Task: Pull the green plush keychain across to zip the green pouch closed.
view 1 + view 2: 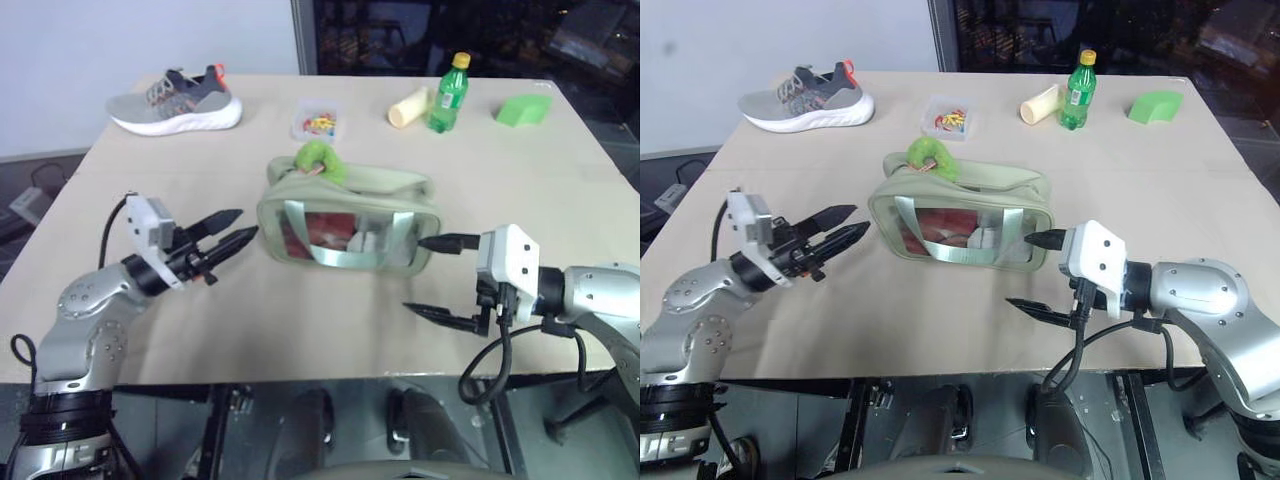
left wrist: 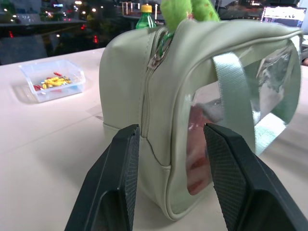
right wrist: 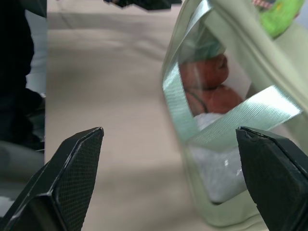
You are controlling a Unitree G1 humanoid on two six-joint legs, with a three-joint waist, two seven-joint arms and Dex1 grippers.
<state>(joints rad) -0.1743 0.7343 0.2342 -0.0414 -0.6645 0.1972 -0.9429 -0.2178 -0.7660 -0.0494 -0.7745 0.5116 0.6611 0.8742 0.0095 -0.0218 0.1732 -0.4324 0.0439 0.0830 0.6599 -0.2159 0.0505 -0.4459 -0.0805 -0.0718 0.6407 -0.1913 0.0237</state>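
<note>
Your left gripper, jaws part open and empty, hovers just left of the pouch, whose contents blur behind its clear window, the keychain sits on its far left top, your right gripper gapes wide by its right end, and a bottle stands far behind.

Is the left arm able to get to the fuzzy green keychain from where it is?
Probably yes. The keychain sits on top of the pouch at the end nearest the left gripper, whose fingers stand apart just beside that end. Nothing lies between them; it would only need to rise a little.
</note>
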